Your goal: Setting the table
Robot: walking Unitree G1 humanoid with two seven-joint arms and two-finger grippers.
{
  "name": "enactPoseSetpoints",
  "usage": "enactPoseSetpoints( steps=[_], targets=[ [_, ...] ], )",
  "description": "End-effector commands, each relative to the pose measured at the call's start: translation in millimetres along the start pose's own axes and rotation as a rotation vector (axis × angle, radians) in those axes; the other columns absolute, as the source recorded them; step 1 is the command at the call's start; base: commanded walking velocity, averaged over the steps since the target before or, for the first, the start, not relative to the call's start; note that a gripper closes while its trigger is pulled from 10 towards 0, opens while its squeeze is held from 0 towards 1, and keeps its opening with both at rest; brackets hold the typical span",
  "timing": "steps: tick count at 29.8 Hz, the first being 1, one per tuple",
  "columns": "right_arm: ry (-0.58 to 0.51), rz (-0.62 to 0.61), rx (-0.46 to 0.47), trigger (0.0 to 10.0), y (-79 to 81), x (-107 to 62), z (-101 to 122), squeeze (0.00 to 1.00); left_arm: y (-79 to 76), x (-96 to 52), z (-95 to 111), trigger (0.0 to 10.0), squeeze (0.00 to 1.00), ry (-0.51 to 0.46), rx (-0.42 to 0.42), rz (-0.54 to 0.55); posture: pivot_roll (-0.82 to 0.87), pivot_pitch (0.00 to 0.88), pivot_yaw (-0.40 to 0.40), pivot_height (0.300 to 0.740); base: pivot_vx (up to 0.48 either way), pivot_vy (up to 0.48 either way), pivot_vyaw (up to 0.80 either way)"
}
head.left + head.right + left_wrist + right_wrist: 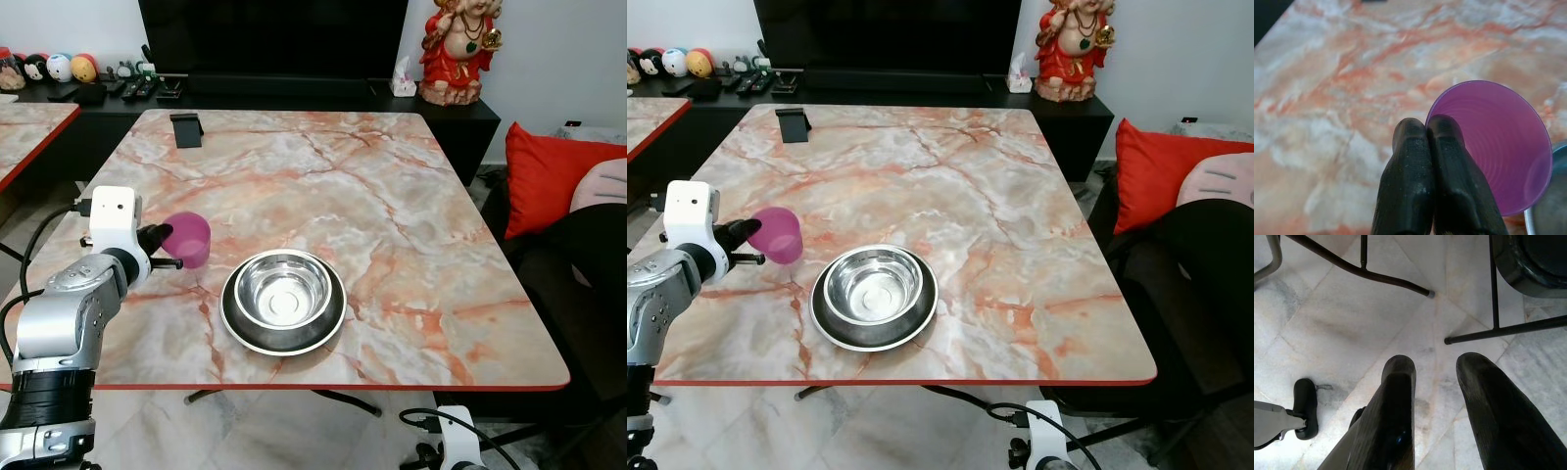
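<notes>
You have a purple cup (186, 239) upright, pinched at its rim, just beside the steel bowl (284, 290) sitting in a dark plate (240, 333)

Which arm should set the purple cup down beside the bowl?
Left: its gripper is shut on the purple cup just left of the steel bowl. The right gripper hangs open below the table.

The table (392, 196) is viewed from above by both eye cameras. It is seen close by the left wrist; the floor (1352, 323) is faced by the right.
</notes>
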State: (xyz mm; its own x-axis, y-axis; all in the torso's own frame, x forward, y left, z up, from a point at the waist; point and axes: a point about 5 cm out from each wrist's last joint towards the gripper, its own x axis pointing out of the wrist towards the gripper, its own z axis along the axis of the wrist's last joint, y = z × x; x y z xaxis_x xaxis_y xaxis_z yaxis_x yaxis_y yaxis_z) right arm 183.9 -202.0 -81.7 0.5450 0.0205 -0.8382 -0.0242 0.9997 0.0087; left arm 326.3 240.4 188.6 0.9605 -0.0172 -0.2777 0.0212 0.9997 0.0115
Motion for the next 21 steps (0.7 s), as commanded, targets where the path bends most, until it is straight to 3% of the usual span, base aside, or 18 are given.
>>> enactPoseSetpoints(
  steps=[1,11,21],
  targets=[
    [0.004,-0.004,0.023,10.0,0.8,0.1,-1,0.0,-0.9,2.7,3,10.0,0.0,0.012,-0.048,-0.004,-0.02,0.0,-0.015,0.724,0.0,0.0,0.0],
    [0.005,-0.006,0.02,10.0,0.1,-0.4,-3,0.0,-4.1,5.0,-6,10.0,0.0,0.042,-0.13,0.021,-0.02,0.0,-0.016,0.724,0.0,0.0,0.0],
    [0.007,-0.005,0.025,10.0,0.2,-0.5,-4,0.0,-4.9,5.7,-10,10.0,0.0,0.069,-0.152,0.045,-0.02,0.0,-0.012,0.724,0.0,0.0,0.0]
  ],
)
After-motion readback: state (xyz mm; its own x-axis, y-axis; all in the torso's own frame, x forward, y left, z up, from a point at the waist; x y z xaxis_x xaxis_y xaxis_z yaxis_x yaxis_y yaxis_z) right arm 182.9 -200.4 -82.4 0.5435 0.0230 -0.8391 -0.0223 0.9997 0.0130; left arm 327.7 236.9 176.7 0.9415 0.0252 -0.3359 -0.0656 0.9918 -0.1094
